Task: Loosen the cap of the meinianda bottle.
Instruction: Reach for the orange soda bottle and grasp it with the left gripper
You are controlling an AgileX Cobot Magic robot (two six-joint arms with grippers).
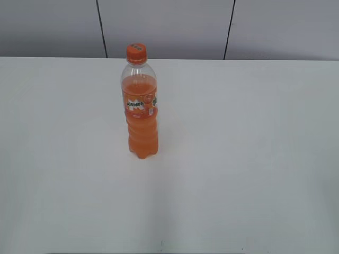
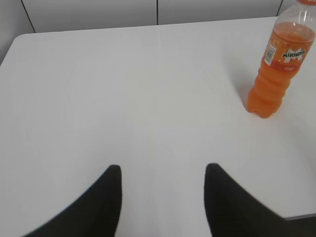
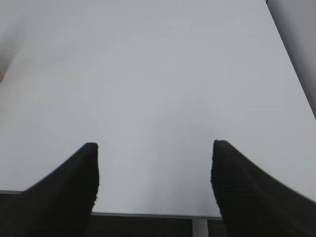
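Worktop is spreading white across all three views you are looking at, and the meinianda bottle is standing upright on it, a little left of the middle in the exterior view and toward the far edge, with grey wall panels running behind it. The cap is sitting screwed on top of the neck, orange with dark print on its face, and nothing is touching it. Orange drink is filling the bottle up to its shoulder, the Mirinda label is wrapping the middle, and the ribbed lower body is resting on the bare surface. Your left hand is showing in its wrist view with its two dark fingers standing apart over the near part of the worktop, pinching nothing; from there you are seeing the bottle well away at the upper right, its top cut off by the frame edge. Your right hand is holding its fingers spread wide, also gripping nothing, and is hanging over the near edge of the worktop. Neither arm is appearing in the exterior view.
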